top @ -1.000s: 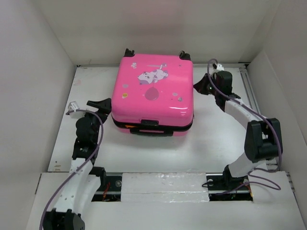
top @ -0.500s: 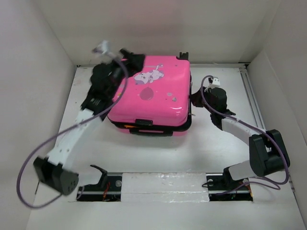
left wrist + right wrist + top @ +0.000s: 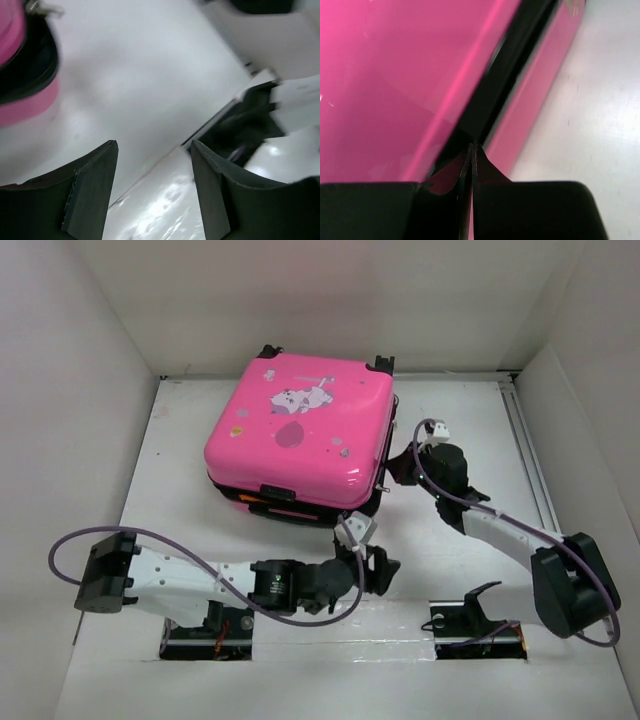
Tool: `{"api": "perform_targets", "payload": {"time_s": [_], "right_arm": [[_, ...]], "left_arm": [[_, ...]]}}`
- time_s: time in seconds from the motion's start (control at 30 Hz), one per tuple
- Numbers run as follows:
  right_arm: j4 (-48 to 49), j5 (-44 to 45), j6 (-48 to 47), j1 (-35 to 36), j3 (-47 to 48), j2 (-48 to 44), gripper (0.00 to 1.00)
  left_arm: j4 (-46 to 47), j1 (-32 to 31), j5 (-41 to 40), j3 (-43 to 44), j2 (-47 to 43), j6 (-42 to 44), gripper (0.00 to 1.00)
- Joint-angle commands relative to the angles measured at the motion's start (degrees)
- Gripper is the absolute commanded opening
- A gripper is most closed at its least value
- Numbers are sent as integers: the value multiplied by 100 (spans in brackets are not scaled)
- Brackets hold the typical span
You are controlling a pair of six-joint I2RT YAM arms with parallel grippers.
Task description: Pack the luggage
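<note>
The luggage (image 3: pixel 300 430) is a hot-pink hard-shell suitcase with a cartoon print. It lies closed and flat at the back middle of the table, turned a little. My left gripper (image 3: pixel 388 571) hangs low in front of its near right corner, open and empty. In the left wrist view the left gripper (image 3: pixel 152 150) is over the white table, with the pink corner (image 3: pixel 22 97) at the top left. My right gripper (image 3: pixel 394 472) is at the suitcase's right side. In the right wrist view the right gripper (image 3: pixel 472 148) is shut, tips against the black zipper seam (image 3: pixel 512 75). Nothing shows between the fingers.
White walls enclose the table on the left, back and right. A rail (image 3: pixel 528 445) runs along the right edge. A glossy white strip (image 3: pixel 330 620) and the arm base slots (image 3: pixel 478 625) lie at the near edge. The left arm (image 3: pixel 190 580) stretches low across the front.
The left arm has swung from the suitcase's back left corner down to the near edge in front of it. The suitcase has shifted left and turned. The right gripper moved nearer along its right side.
</note>
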Motion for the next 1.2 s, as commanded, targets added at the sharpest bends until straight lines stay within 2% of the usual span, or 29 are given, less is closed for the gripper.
{"api": "perform_targets", "payload": {"time_s": [0.0,0.03,0.07,0.1,0.13,0.2,0.23,0.27,0.37,0.43,0.47,0.6,0.63,0.67,0.7,0.73,0.77,0.8,0.83,0.87,0.9,0.93,0.97,1.0,1.03,1.07,1.1,1.13,1.17], "right_arm": [[-503,-466,174,20,-346,-518,5],[-774,-396,96,20,-416,-876,5],[-907,-395,43,20,-417,-1071,8],[-1012,-343,-19,20,-417,-1256,10],[-1109,-343,-71,20,-487,-1414,15],[-1485,-343,-291,20,-540,-1793,19],[-1610,-499,-344,20,-540,-1890,22],[-1690,-579,-405,20,-618,-1969,28],[-1690,-879,-643,20,-794,-2084,39],[-1542,-940,-704,20,-795,-1971,50],[-1541,-1254,-705,20,-708,-1883,55],[-1479,-1836,-828,20,-392,-1338,58],[-1479,-1837,-828,20,-391,-1267,58],[-1358,-1837,-828,20,-391,-1214,58],[-1278,-1767,-828,20,-391,-1214,58],[-1199,-1767,-732,20,-452,-1292,58],[-1015,-1662,-557,20,-504,-1345,58],[-927,-1600,-477,20,-557,-1398,57],[-926,-1495,-415,20,-618,-1399,55],[-926,-1424,-319,20,-619,-1538,53],[-926,-1345,-318,20,-619,-1600,51],[-926,-1153,-248,72,-671,-1662,49],[-978,-1073,-248,72,-672,-1775,45],[-978,-994,-195,72,-672,-1776,44],[-1039,-941,-195,72,-672,-1837,44],[-1092,-862,-195,72,-672,-1838,42],[-1093,-861,-195,72,-672,-1890,42],[-1145,-861,-195,72,-672,-1952,42],[-1145,-861,-195,72,-672,-1952,39]], "left_arm": [[-177,35,-1262,-646,-463,-1581,56],[-535,35,-1375,-1066,-515,-2498,56],[-773,35,-1376,-1227,-516,-2507,56],[-1045,35,-1524,-1350,-638,-3395,56],[-1501,35,-1577,-1447,-743,-3795,56],[-1505,-167,-1831,-1781,-1033,-4053,56],[-1601,-228,-1833,-1904,-1304,-4472,56],[-1811,-229,-1833,-2053,-1438,-4798,56],[-2426,-229,-2069,-2730,-2043,-6342,65],[-2489,-229,-2445,-3091,-2430,-6505,70],[-2490,-229,-2579,-3213,-2832,-6550,72],[-2489,-229,-3150,-3285,-3600,-6172,73],[-3038,-177,-3273,-3120,-3688,-6225,73],[-3574,-176,-3614,-2961,-3750,-6965,73],[-4032,-124,-3826,-2751,-3811,-7111,73],[-3958,-123,-4045,-2270,-3899,-6704,73],[-3505,-54,-4230,-2039,-3900,-5908,74],[-2839,-53,-4511,-1846,-3848,-3925,76],[-1014,-53,-4513,-1696,-3786,-2783,78],[-4,-53,-4513,-1520,-3690,-1666,80],[1024,25,-4165,-1518,-3567,-559,80],[1818,200,-3927,-1388,-3200,949,81],[2095,315,-3759,-960,-2936,1051,81],[1881,508,-3497,-643,-2628,1052,83],[1409,1319,-2345,-222,-1912,870,84],[195,1945,-1507,252,-1522,-29,85],[61,2595,-559,866,-1187,-194,85],[59,3184,964,1020,-897,-274,85],[59,3964,1232,1143,-459,-432,85]]}}
